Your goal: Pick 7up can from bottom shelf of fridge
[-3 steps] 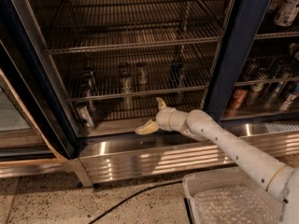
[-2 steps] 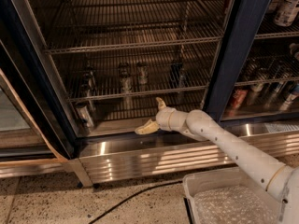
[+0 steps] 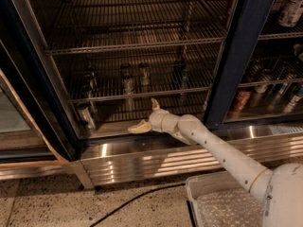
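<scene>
The fridge (image 3: 239, 56) has dark blue door frames, and its left bay stands open with several wire racks. The 7up can (image 3: 86, 116), with a silver top and grey sides with a pale patch, stands at the far left of the bottom shelf (image 3: 118, 111). My gripper (image 3: 147, 116) is inside the bay just above the front edge, to the right of the can and apart from it. It is open and empty, with one finger up and one pointing left towards the can.
Several other cans (image 3: 128, 82) stand on the rack above. More cans (image 3: 242, 100) fill the right bay behind glass. A ribbed stainless base panel (image 3: 142, 162) runs below. A white tray (image 3: 222, 202) and a black cable (image 3: 128, 202) are on the floor.
</scene>
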Controlling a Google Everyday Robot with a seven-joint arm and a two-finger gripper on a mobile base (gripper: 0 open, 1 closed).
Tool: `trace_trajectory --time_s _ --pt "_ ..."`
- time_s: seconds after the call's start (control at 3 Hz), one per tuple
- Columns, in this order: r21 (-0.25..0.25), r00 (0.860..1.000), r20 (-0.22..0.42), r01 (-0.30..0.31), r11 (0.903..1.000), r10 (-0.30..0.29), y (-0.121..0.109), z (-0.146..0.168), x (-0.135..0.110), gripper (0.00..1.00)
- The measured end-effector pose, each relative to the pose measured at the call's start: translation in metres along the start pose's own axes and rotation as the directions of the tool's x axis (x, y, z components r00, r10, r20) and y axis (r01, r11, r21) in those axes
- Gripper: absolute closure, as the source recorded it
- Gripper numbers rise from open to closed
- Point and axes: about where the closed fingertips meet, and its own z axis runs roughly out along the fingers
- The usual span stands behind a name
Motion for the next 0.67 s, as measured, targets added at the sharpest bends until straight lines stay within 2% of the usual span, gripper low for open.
trace_trajectory --time_s 0.67 --pt "0.103 0.997 0.079 -0.004 0.9947 -0.005 -0.034 0.047 -0.016 0.0"
